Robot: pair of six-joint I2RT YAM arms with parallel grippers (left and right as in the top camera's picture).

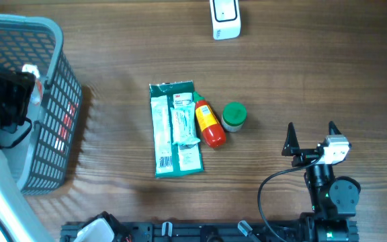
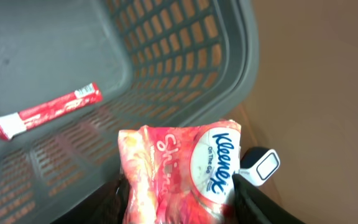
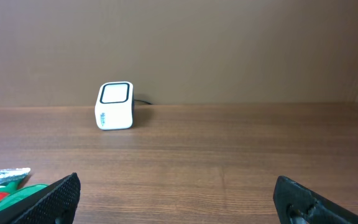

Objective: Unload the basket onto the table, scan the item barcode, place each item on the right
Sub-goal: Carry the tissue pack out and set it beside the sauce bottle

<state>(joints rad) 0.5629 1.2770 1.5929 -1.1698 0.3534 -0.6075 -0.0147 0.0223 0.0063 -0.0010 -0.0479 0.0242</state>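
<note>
My left gripper (image 2: 182,202) is shut on a pink and red Kleenex tissue pack (image 2: 179,174), its dark fingers pressing both sides. It hangs over the grey mesh basket (image 2: 229,74) at the table's left edge; in the overhead view the left arm (image 1: 5,101) covers only part of the pack. The white barcode scanner (image 1: 226,19) stands at the far edge of the table and shows small past the pack (image 2: 260,165). My right gripper (image 1: 311,138) hangs above the table at the right, open and holding nothing (image 3: 179,196), facing the scanner (image 3: 115,106).
A red stick sachet (image 2: 45,112) lies on the basket floor. In the middle of the table lie a green flat pack (image 1: 175,128), a red and yellow bottle (image 1: 208,124) and a green-lidded jar (image 1: 234,115). The basket's rim (image 1: 52,40) stands tall at the left.
</note>
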